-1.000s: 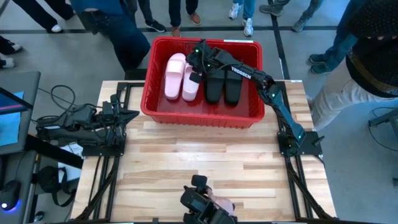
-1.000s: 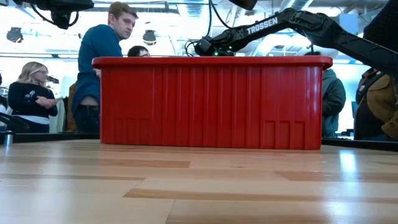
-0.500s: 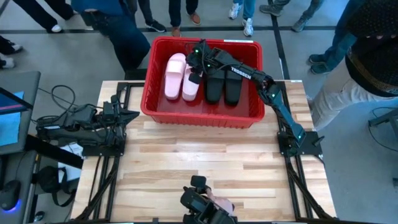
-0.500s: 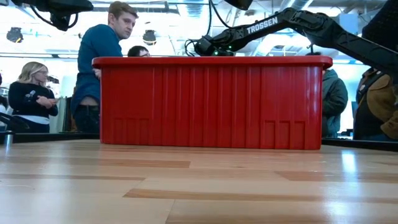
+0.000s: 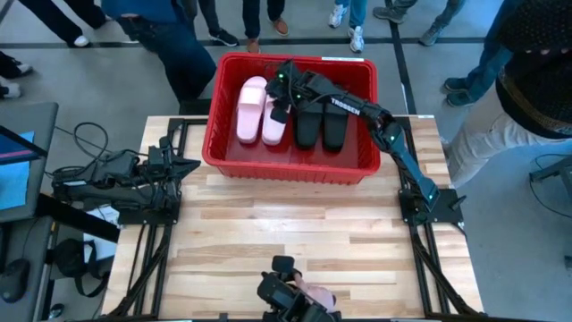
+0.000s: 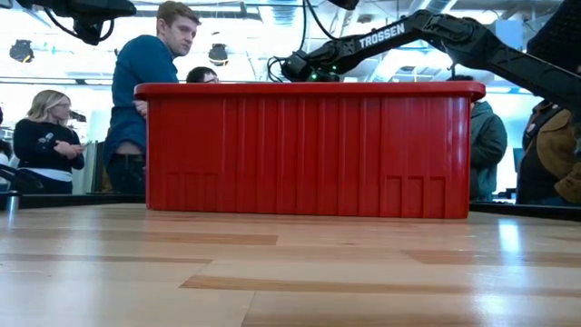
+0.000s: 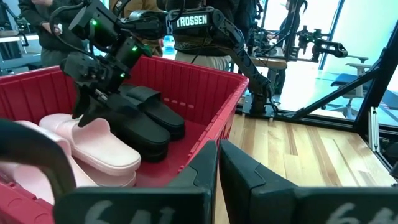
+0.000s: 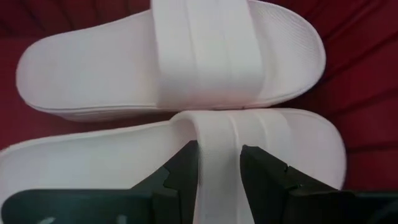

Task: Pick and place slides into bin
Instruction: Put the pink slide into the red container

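Observation:
The red bin [image 5: 213, 134] stands at the table's far side. Two pale pink slides [image 5: 250, 107] [image 5: 273, 125] and two black slides [image 5: 307, 123] [image 5: 333, 123] lie side by side on its floor, soles down. My right gripper [image 8: 217, 158] reaches down into the bin over the pink slide next to the black ones [image 8: 292, 143]. Its fingers are parted on either side of that slide's strap. My left gripper [image 7: 219, 152] is shut and holds nothing, level over the table's left side [image 5: 170, 168]. My right gripper has a finger [image 8: 186, 165] on each side of the pink slide's strap [image 8: 217, 134], coming from above at a slant and lying across the strap. I cannot tell whether the fingers touch the strap. The slide lies flat on the bin's floor beside the other pink slide.
Bare wooden tabletop [image 5: 295, 224] stretches from the bin to the near edge, where a camera mount [image 5: 286, 291] sits. Several people stand beyond the table's far and right edges. In the low view the bin's near wall [image 6: 309, 150] hides the slides.

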Controlling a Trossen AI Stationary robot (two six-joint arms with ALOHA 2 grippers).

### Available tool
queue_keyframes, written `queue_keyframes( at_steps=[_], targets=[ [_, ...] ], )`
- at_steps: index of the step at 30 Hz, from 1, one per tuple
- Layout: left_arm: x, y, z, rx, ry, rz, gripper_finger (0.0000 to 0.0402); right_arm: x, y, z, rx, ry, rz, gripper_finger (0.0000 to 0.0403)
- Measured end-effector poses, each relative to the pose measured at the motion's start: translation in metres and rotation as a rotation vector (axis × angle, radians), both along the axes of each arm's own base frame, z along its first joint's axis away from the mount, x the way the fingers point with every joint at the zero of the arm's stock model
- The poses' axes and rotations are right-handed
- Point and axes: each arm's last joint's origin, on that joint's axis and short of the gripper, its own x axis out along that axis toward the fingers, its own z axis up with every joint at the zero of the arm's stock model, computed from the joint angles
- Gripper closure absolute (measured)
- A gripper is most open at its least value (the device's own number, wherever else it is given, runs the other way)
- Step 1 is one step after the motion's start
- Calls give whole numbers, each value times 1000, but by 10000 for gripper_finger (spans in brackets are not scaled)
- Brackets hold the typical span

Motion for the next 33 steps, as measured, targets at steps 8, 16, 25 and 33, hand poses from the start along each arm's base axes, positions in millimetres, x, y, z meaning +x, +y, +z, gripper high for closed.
queue_keyframes(
  at_steps=[8,16,25,33],
  targets=[
    [0,0,0,0,0,0,397,0,2,-1,3,16,11,294],
    [0,0,0,0,0,-1,397,5,10,-2,-3,32,42,294],
    [0,-1,0,-2,-1,-20,398,6,12,-1,-17,36,54,294],
    [0,-1,0,-2,0,-19,398,7,14,-1,-20,36,57,262]
  ],
)
